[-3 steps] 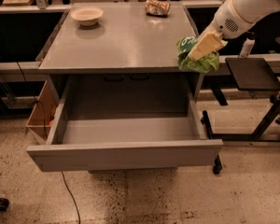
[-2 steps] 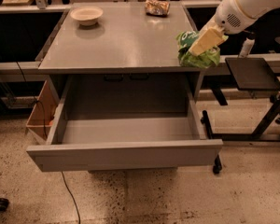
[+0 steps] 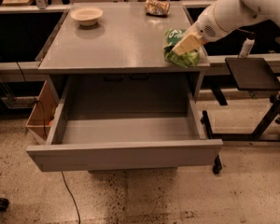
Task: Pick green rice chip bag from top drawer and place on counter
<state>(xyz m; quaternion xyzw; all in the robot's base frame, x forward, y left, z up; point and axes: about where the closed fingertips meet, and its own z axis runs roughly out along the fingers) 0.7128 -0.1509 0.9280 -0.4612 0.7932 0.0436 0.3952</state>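
Note:
My gripper [image 3: 186,44] is shut on the green rice chip bag [image 3: 178,54], its pale fingers [image 3: 188,42] clamped across the bag's upper part. The bag is over the right front part of the grey counter [image 3: 121,43], near its right edge; I cannot tell whether it touches the surface. My white arm reaches in from the upper right. The top drawer [image 3: 126,155] is pulled fully open below the counter, and its inside shows nothing in it.
A pale bowl [image 3: 86,15] sits at the counter's back left and a brownish-gold snack bag [image 3: 157,7] at the back right. A small black side table [image 3: 254,73] stands to the right. A cardboard box [image 3: 38,118] stands left of the drawer.
My gripper has carried the green bag to the left and slightly farther back, from beside the counter's right edge to over its right front part. The drawer has not moved.

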